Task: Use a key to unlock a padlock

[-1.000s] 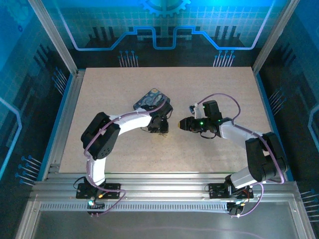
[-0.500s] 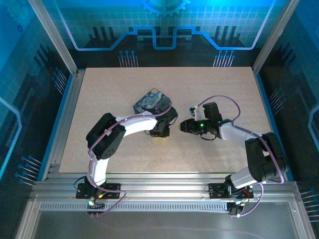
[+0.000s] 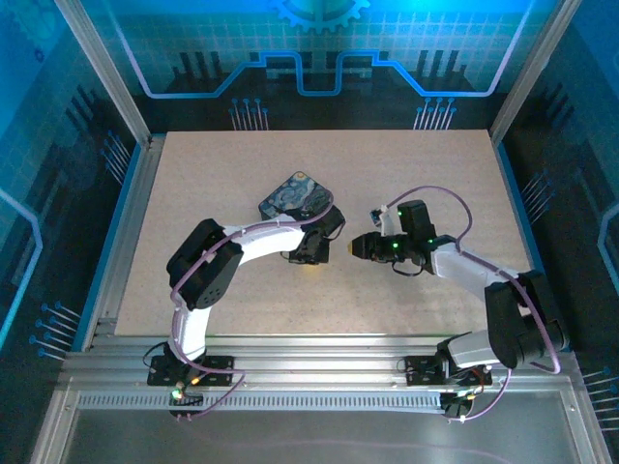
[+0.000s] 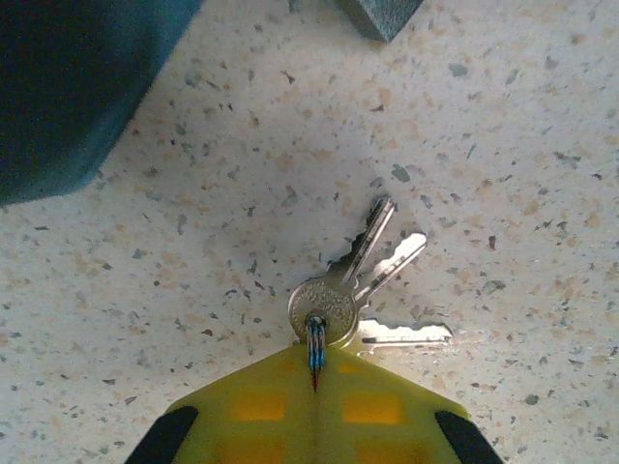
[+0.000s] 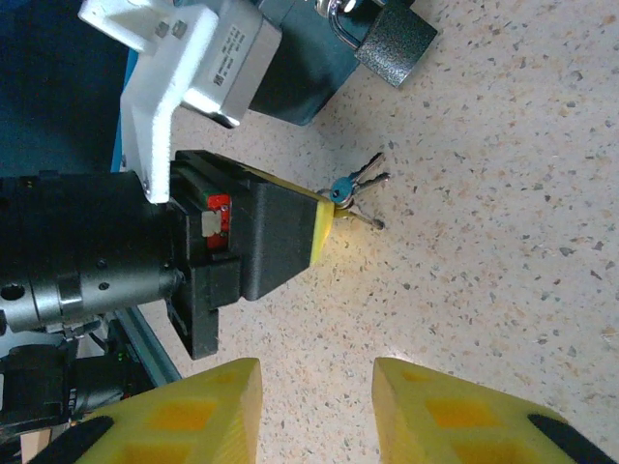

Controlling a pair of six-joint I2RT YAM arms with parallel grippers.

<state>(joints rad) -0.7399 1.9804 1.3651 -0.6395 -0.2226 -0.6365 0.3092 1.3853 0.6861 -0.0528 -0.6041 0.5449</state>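
Observation:
A bunch of silver keys (image 4: 363,280) lies fanned on the speckled table, joined by a small blue ring. My left gripper (image 4: 314,372) is shut, its yellow fingertips pinching that ring right at the round key head. In the right wrist view the left gripper (image 5: 322,228) points at the keys (image 5: 356,186), and the dark padlock (image 5: 395,46) lies just beyond them against the box, shackle toward it. My right gripper (image 5: 316,401) stands open over bare table, a short way from the keys. From above, the two grippers face each other at mid-table (image 3: 314,253) (image 3: 354,246).
A dark rectangular box with a blue-and-yellow swirl picture (image 3: 296,195) lies just behind the left gripper; its dark side (image 4: 68,87) shows in the left wrist view. The beige table (image 3: 222,164) is bordered by metal rails and blue walls.
The left gripper has closed its fingers onto the keys' ring after shifting slightly right. The right gripper has stayed open, facing it, at about the same height.

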